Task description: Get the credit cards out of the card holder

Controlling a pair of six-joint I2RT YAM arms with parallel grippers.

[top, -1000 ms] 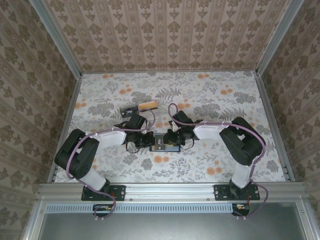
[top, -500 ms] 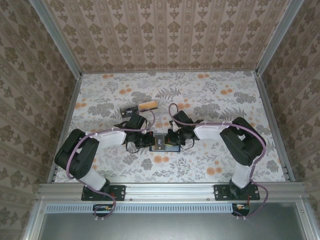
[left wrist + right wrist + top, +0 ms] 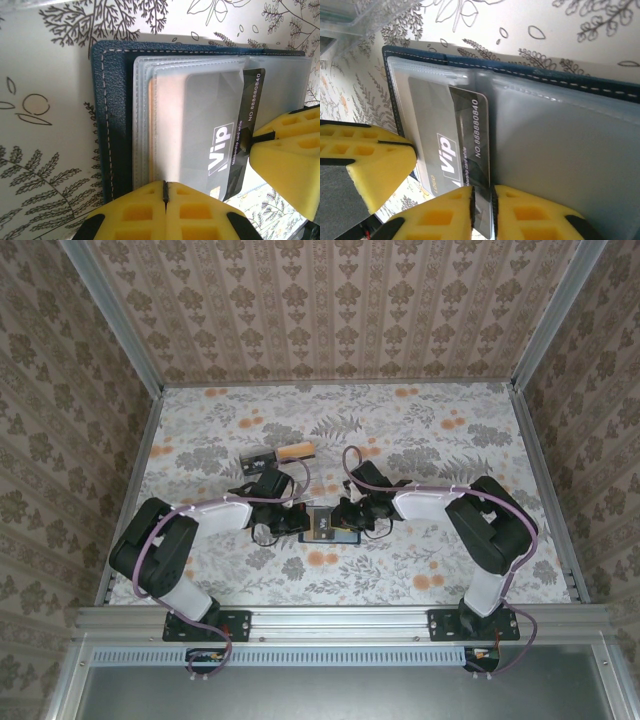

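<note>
The black card [image 3: 470, 132] bore a bold white "Vip" in a thin outlined box near its middle, seen through the clear pocket of the card holder [image 3: 570, 150]. Along the card's uncovered long edge ran "NO.888880840". Between the two sat a line of tiny pale print, perhaps "Membership card", though I couldn't read it properly.

The navy card holder [image 3: 112, 125] lies open flat, clear pockets up. A black card [image 3: 251, 107] marked "Vip" juts partway from one pocket. A tan-orange card [image 3: 151, 130] sits tucked behind it.
</note>
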